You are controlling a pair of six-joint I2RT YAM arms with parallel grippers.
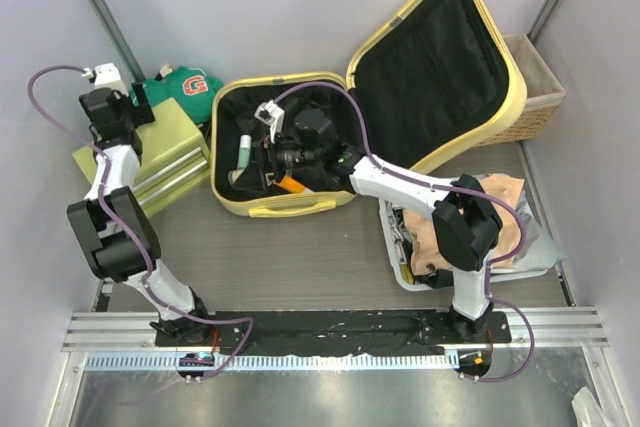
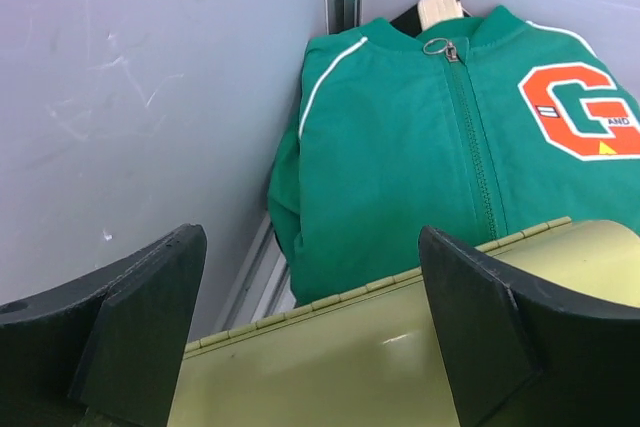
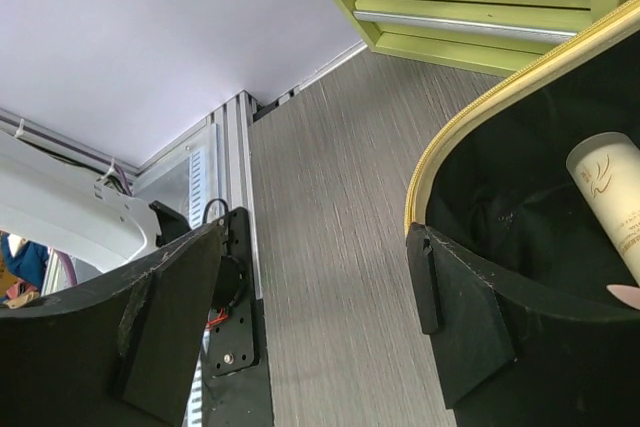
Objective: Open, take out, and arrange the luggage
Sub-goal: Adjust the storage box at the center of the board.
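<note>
The pale yellow luggage (image 1: 285, 205) lies open at the back of the table, its black-lined lid (image 1: 440, 57) propped upright. A white-and-green tube (image 1: 244, 152) and an orange item (image 1: 290, 184) lie inside. My right gripper (image 1: 262, 162) hangs open over the left part of the luggage's base. In the right wrist view this gripper (image 3: 315, 237) holds nothing; the luggage rim (image 3: 470, 122) and a white tube (image 3: 615, 192) show beside its right finger. My left gripper (image 1: 143, 107) is open and empty over the yellow-green box (image 1: 165, 147).
A green jacket (image 2: 420, 147) with an orange G lies in the back left corner behind the box lid (image 2: 400, 367). A wicker basket (image 1: 535, 97) stands at the back right. A white tray (image 1: 400, 267) of folded clothes sits at the right. Walls close in on both sides.
</note>
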